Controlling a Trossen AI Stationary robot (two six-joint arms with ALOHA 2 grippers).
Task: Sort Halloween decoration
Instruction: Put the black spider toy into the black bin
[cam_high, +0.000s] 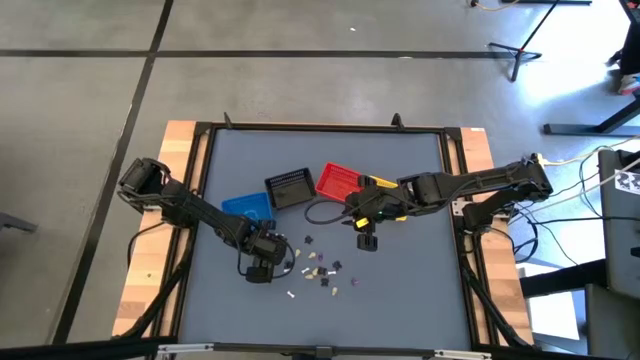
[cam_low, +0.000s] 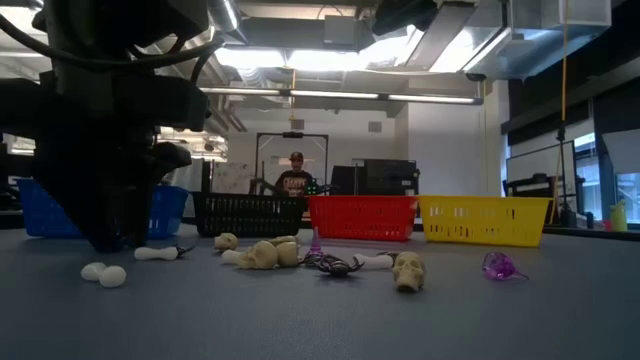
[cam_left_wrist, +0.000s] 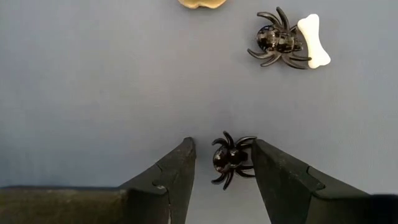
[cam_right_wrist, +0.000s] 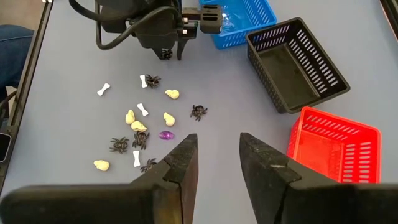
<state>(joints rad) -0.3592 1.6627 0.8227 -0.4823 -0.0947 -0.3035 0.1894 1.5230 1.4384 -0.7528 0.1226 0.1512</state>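
The Halloween decoration lies scattered on the grey table (cam_high: 400, 300): black spiders, white bones, cream skulls (cam_right_wrist: 140, 127) and two purple pieces (cam_right_wrist: 166, 135). My left gripper (cam_left_wrist: 224, 162) is low over the table, pointing down and open. A small black spider (cam_left_wrist: 229, 159) lies between its fingers. Farther on lie another spider (cam_left_wrist: 277, 42), touching a white bone (cam_left_wrist: 313, 41). My right gripper (cam_right_wrist: 217, 155) hangs high over the table's middle (cam_high: 367, 240), open with nothing between its fingers. My left gripper comes from above with one finger on each side of the small spider, which lies flat on the table. The spider's legs (cam_left_wrist: 249, 142) reach up to one finger (cam_left_wrist: 267, 168); I cannot tell whether they touch.
Beyond the trinkets stands a row of small baskets: blue (cam_high: 247, 207), black (cam_high: 290, 188), red (cam_high: 337, 181) and yellow (cam_low: 485, 220). A dark cable (cam_high: 322, 212) loops in front of them. A person (cam_low: 295, 178) sits beyond the table's far side.
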